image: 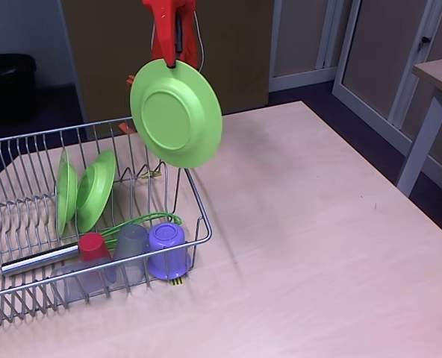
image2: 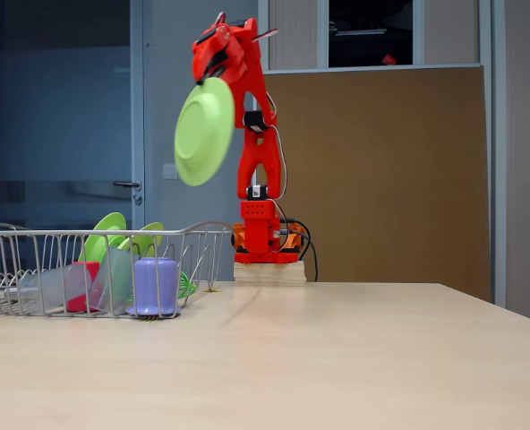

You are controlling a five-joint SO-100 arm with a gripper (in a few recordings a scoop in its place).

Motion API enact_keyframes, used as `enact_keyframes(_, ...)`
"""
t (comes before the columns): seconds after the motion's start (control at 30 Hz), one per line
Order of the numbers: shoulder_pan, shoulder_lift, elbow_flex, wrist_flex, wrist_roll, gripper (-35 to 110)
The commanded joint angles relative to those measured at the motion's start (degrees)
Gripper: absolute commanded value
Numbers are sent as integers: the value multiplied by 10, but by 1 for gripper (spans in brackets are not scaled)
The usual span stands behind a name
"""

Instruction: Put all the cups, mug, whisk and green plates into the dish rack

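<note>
My gripper (image: 170, 58) is clamped on the top rim of a green plate (image: 176, 113), which hangs in the air with its underside facing the camera in a fixed view. In a fixed view from desk level the plate (image2: 203, 131) tilts, high above the rack's (image2: 202, 235) right end, with my red arm (image2: 258, 152) rising from its base at the desk's far edge.

The rack (image: 198, 216) sits on the desk's (image: 318, 224) left part and runs off the left edge of both fixed views. Two more plates stand on edge between the prongs toward the rack's far side, one (image: 66, 192) just left of the other (image: 96, 189), leaning close together. Along the rack's near side the mug (image: 167, 250) sits upside down in the right corner, a grey cup (image: 131, 250) just beside it on the left, then the red cup (image: 94, 246). A second grey cup (image: 79, 282) lies on its side in front of the red one. The whisk (image: 142, 221) lies across the rack floor behind the cups, green wires toward the right, silver handle reaching left.

Below the held plate are the rack's right wall and far right corner. To the right the desk is bare wood; another table's (image: 437, 82) leg stands beyond the right edge.
</note>
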Motion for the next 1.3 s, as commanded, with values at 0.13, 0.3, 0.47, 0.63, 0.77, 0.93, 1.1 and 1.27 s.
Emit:
enact_keyframes(0.13, 74, 124, 250, -133, 40, 0)
enact_keyframes(0.3, 91, 196, 382, -182, 58, 0)
enact_keyframes(0.47, 114, 257, 476, -213, 49, 0)
enact_keyframes(0.63, 133, 298, 547, -236, 39, 0)
enact_keyframes(0.77, 147, 331, 601, -257, 37, 0)
enact_keyframes(0.93, 167, 372, 680, -296, 32, 0)
enact_keyframes(1.1, 174, 402, 747, -330, 33, 0)
enact_keyframes(1.27, 176, 450, 803, -337, 39, 0)
